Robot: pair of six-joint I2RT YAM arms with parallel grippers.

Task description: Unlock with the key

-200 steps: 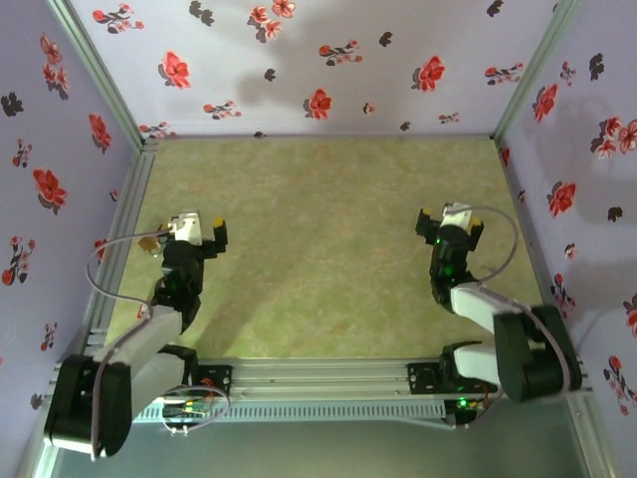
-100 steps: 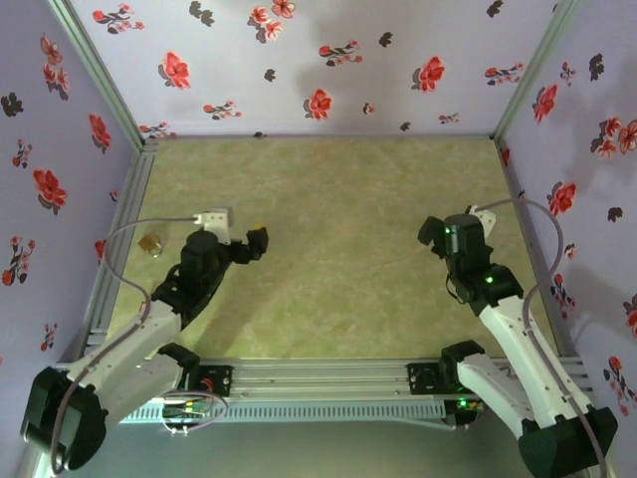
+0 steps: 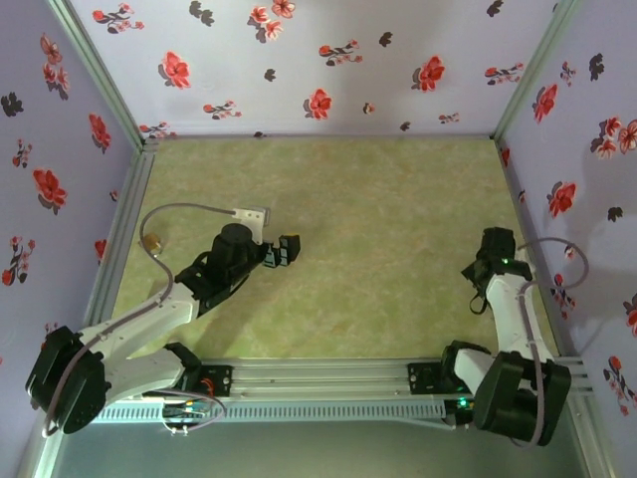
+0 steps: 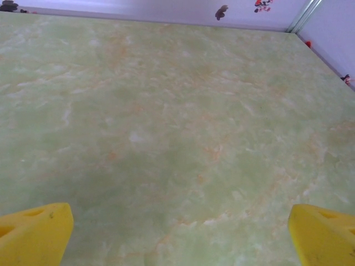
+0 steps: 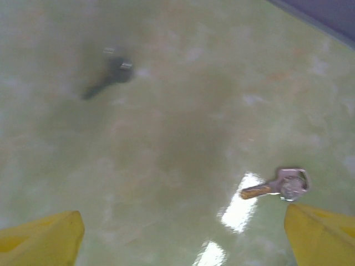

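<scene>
2 grippers, both w/ yellow tips spread wide & holding nothing. The key (image 5: 274,187) lies flat on the green table (image 5: 166,138), just beside the right tip of the right gripper (image 5: 182,241). A small dark thing (image 5: 111,75) lies farther off on the table, too blurry to tell what it is. In the top cam, the left gripper (image 3: 286,249) is out near the table's middle. A little brass padlock (image 3: 151,241) sits by the left edge, well apart from it.
</scene>
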